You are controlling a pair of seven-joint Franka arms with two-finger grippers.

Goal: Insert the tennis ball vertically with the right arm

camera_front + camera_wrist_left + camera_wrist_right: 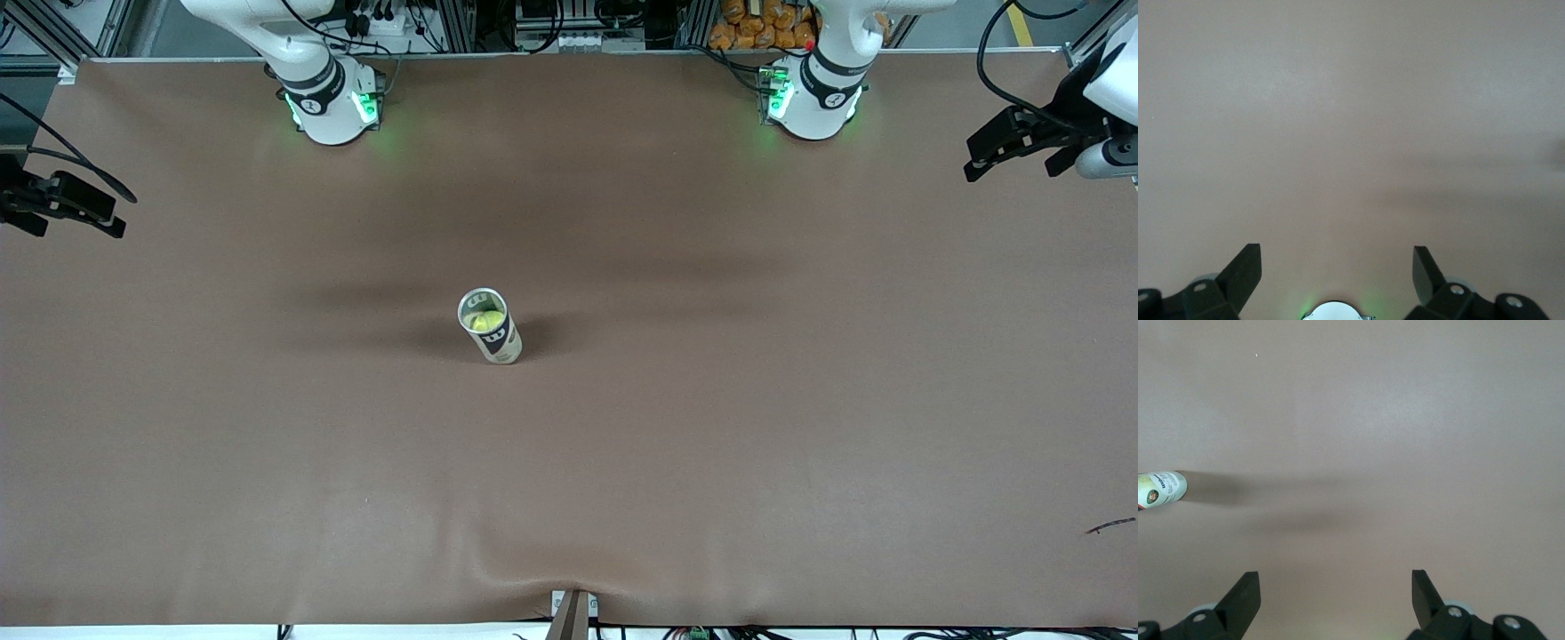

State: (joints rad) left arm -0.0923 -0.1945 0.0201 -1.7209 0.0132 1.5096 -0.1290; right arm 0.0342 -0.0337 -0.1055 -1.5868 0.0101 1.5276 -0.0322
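Upright at mid tabletop (267,462), a can (490,326) with a tennis ball (484,321) already down its open mouth, so insertion looks done. Farther up, right gripper (27,213) and left gripper (1013,156) spread wide and empty, parked over opposite tabletop ends; nothing apparently left.

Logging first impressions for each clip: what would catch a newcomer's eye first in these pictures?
A lone upright can stands near the middle of the brown table, open at the top, with a yellow tennis ball visible inside. Both arms wait at the table's ends: the right hand open over bare table at its own end, the left hand open over the other end.
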